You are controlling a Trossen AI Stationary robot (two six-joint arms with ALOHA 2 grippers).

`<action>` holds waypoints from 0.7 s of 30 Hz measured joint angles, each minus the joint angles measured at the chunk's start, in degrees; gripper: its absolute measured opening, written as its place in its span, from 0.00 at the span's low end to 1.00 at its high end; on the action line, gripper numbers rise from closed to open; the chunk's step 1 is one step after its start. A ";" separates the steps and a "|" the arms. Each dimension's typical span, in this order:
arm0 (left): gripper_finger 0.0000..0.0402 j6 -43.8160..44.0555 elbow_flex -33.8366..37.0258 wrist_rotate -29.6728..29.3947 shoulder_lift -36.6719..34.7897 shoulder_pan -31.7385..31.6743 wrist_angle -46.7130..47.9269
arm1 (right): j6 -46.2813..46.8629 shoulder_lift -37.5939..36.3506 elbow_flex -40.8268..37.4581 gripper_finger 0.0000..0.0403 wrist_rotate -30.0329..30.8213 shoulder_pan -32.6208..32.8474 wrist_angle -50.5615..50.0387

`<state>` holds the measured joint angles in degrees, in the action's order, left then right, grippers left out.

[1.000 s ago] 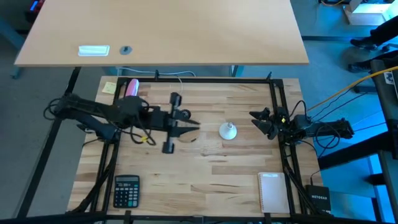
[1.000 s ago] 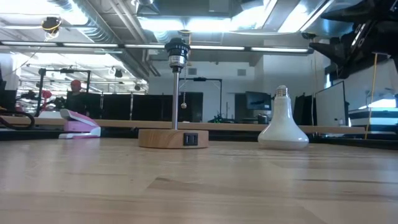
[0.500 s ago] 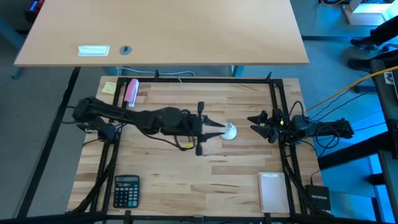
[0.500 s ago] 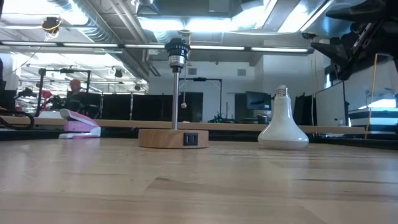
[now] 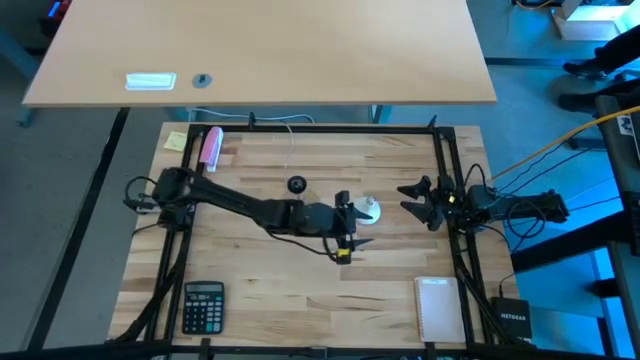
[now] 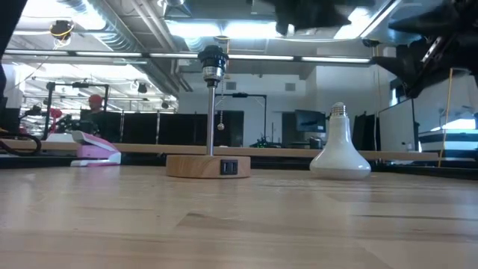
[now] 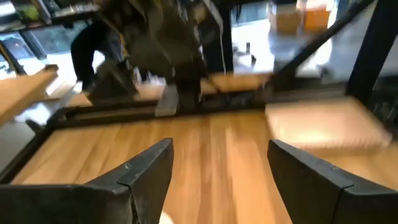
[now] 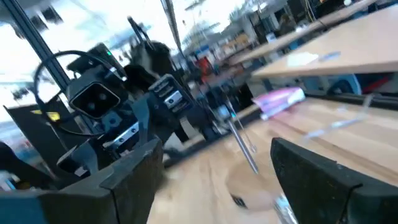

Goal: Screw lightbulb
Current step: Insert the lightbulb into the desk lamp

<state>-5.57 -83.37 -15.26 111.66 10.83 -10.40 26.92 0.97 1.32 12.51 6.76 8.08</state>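
"NETGEAR" on black box (image 5: 513,321)

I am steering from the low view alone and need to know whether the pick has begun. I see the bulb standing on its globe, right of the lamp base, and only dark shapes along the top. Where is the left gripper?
Observer: In the high view the left arm stretches across the table, and the left gripper sits right beside the lightbulb.
Operator: Is it gripping the lightbulb?
Observer: No. The left wrist view shows its fingers spread wide, with bare wood between them.
Operator: And the right arm?
Observer: The right gripper waits open near the table's right edge, apart from the lightbulb.
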 joint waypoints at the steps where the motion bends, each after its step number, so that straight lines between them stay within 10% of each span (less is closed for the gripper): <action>1: 0.63 -0.73 0.02 0.00 0.63 0.03 0.52 | -0.27 0.00 0.02 0.75 0.02 0.00 -1.86; 21: 0.56 -8.77 0.00 -6.45 -10.65 3.37 9.48 | -15.18 22.49 -0.04 0.75 8.53 -0.04 -4.77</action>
<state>-14.34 -83.37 -21.71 101.01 14.20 -0.91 11.73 23.46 1.28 21.04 6.73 3.31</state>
